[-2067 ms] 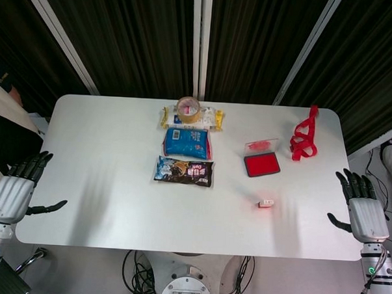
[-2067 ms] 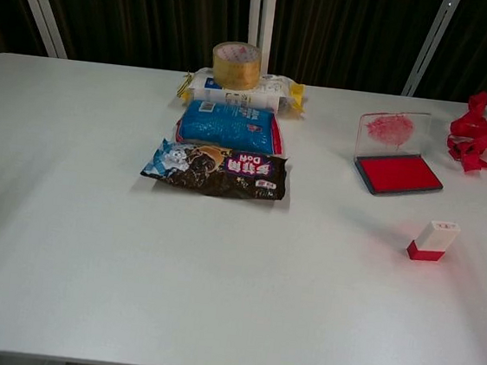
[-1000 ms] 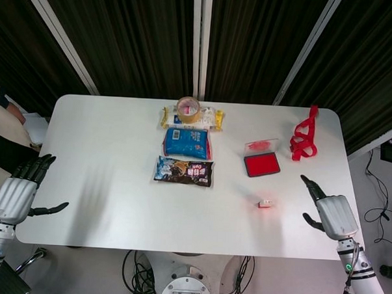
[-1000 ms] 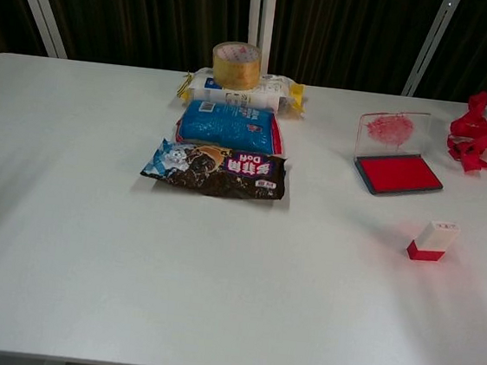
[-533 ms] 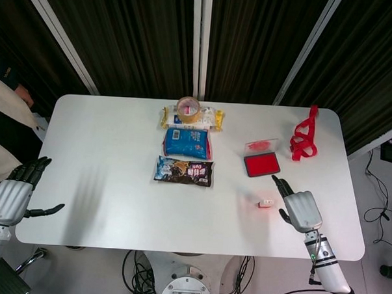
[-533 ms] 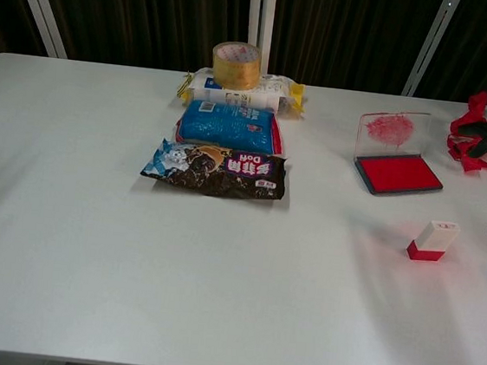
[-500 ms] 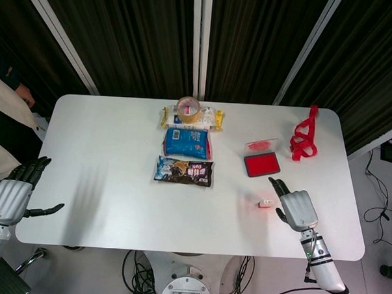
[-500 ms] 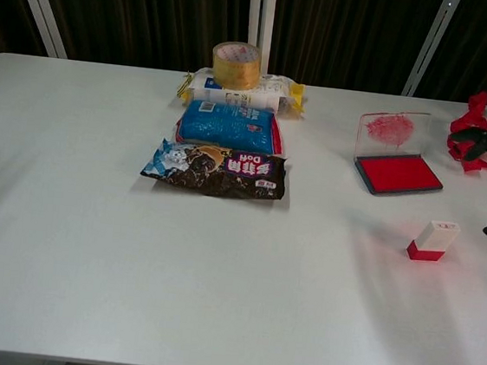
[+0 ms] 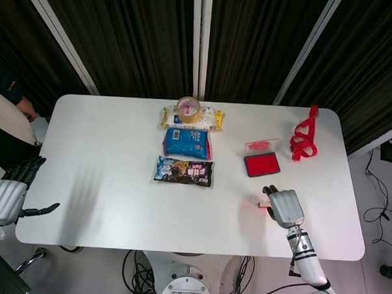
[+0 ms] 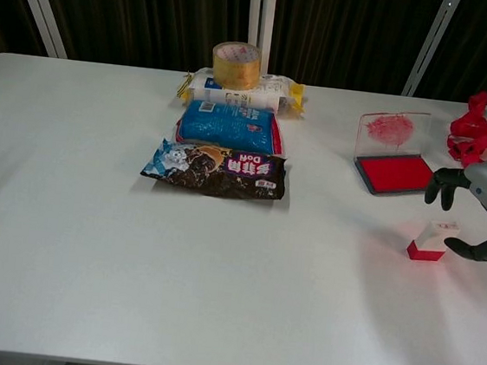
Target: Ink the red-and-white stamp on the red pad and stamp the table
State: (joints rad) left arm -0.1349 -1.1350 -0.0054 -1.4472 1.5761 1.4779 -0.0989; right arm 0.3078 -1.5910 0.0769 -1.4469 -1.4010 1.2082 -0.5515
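Standing upright on the white table (image 10: 213, 301), the small red-and-white block stamp (image 10: 432, 240) sits near the open red ink pad (image 10: 398, 173). Right robot hand (image 10: 485, 208) hovers beside it, fingers spread and empty, seemingly positioned to grasp; left robot hand (image 9: 8, 194) waits open, well apart.

Legible text: upside-down print on dark snack bag (image 10: 217, 170), "Doh" and big Chinese characters.

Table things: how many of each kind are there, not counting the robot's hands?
Snack packets: 3 (white, blue, dark)
Tape roll: 1
Ink pad: 1
Stamp: 1
Red ribbon: 1
Total: 7
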